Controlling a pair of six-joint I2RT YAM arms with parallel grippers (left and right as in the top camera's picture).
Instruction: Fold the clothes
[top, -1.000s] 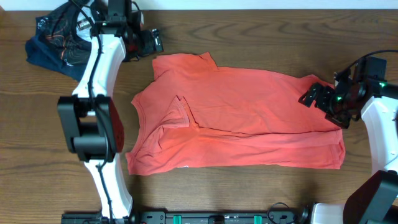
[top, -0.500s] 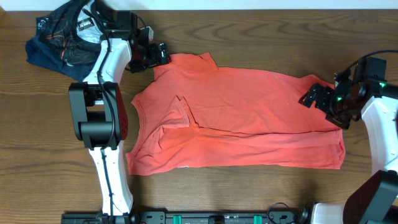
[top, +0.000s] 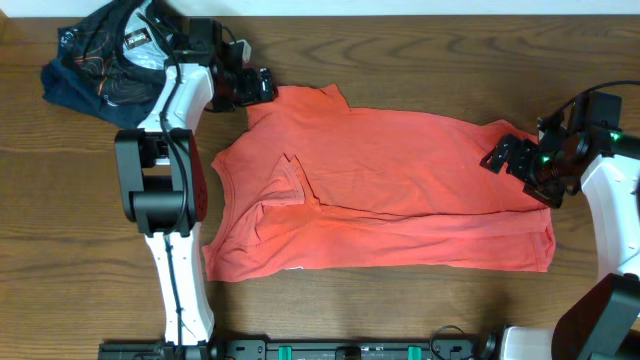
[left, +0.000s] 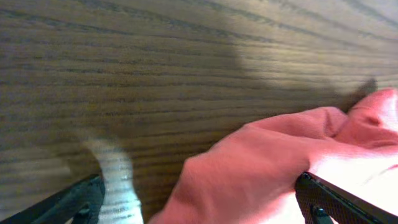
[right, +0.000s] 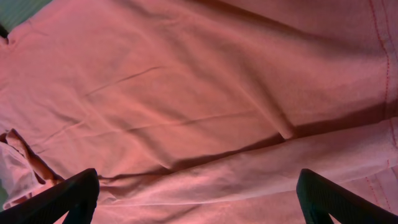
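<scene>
On brown wood-grain table (top: 400, 310): red shirt (top: 400, 190), dark clothes (top: 85, 75).

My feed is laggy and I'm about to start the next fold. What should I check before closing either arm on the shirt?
1. Left gripper at the shirt's top-left corner, jaws spread with the fabric edge between them: ok.
2. Right gripper over the shirt's right end, jaws spread: ok.
3. Cloth pinched by either: not ok, both are open.
4. Shirt lying flat: not ok, a folded-in flap and wrinkles sit near the neck end.
5. Dark clothes pile apart from the shirt: ok.
6. Right jaws' height above the cloth: not ok, still well above it.
</scene>
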